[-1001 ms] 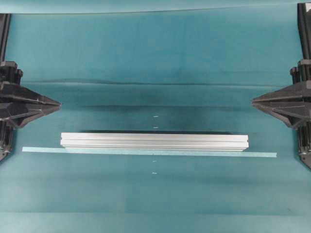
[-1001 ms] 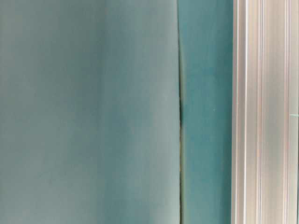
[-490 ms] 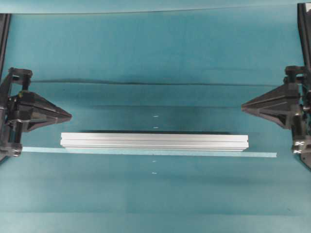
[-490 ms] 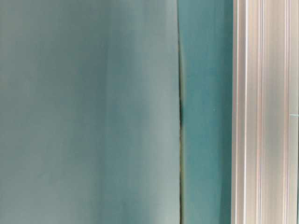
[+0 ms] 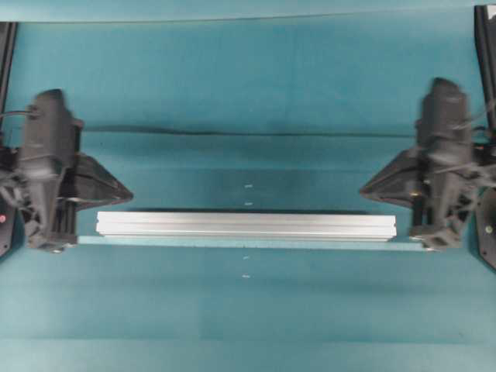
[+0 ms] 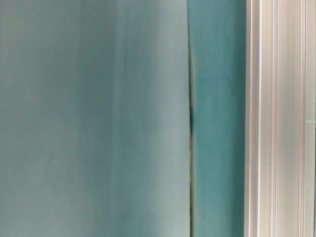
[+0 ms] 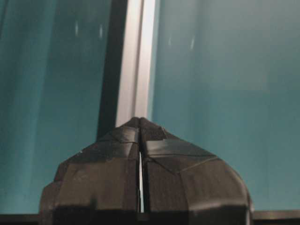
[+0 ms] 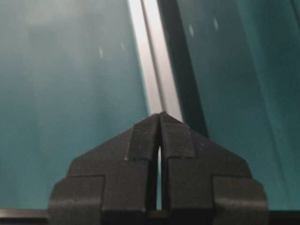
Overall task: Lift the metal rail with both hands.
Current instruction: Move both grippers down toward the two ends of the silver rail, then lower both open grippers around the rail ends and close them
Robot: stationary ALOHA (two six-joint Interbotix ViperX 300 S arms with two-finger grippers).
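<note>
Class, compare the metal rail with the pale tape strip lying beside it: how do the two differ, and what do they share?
The metal rail is bright silver with lengthwise grooves; the tape strip is pale, flat and plain. The rail is thick and casts a dark shadow along its far side; the strip is thinner. The rail's ends show; the strip's are hidden under the arms. Both lie straight, parallel, on the teal cloth.

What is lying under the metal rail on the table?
The metal rail lies on the teal cloth. A thin pale tape strip shows along its near edge. Whether the strip runs under the rail is hidden.
</note>
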